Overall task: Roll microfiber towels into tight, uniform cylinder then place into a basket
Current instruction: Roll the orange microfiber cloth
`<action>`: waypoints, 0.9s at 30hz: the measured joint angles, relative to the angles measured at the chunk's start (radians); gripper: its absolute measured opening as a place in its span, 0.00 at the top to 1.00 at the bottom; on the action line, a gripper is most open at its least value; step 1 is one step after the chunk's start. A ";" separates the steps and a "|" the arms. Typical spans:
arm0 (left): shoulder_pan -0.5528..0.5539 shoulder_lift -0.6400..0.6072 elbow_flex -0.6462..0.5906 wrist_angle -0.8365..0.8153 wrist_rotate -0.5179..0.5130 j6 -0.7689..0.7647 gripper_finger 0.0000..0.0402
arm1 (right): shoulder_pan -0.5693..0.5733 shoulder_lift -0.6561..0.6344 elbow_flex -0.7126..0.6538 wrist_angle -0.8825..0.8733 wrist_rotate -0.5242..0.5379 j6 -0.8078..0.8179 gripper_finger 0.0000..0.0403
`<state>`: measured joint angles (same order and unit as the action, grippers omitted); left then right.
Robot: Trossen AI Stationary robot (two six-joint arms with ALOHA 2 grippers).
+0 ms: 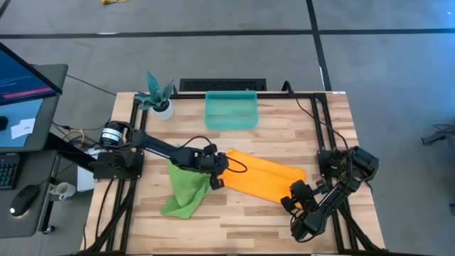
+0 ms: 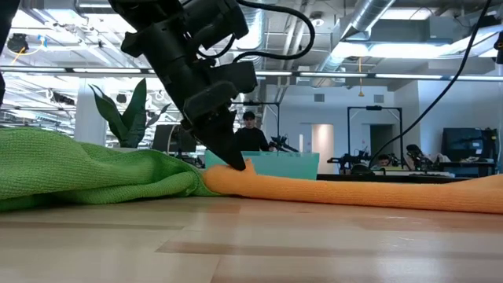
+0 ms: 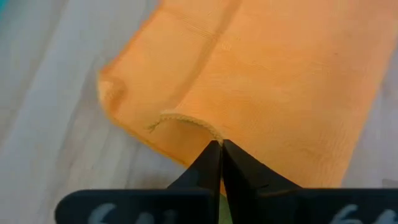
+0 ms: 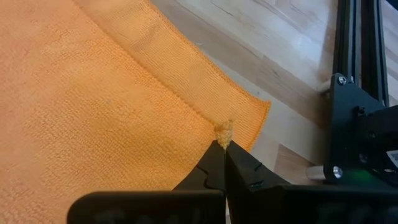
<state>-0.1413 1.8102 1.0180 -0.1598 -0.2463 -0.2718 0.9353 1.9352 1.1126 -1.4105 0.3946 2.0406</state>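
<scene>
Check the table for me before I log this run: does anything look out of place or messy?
The green towel lies crumpled in a heap at the table's left front, not rolled. The orange towel lies flat and askew. The bin holds no towel yet.

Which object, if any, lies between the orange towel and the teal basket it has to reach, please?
Nothing visible does: bare tabletop separates the orange towel from the basket. The green towel lies on its other side, away from that path.
</scene>
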 joint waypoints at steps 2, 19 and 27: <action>-0.007 -0.017 0.000 0.001 -0.036 0.010 1.00 | 0.000 0.000 0.000 -0.003 0.000 -0.005 0.97; -0.014 -0.122 0.000 -0.017 -0.187 0.046 1.00 | -0.035 0.000 0.025 -0.159 -0.005 0.113 0.97; 0.005 -0.122 -0.034 -0.005 -0.186 0.006 1.00 | -0.121 0.000 0.025 -0.134 -0.008 0.031 0.97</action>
<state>-0.1362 1.6882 0.9845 -0.1653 -0.4326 -0.2662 0.8144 1.9354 1.1374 -1.5449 0.3863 2.0721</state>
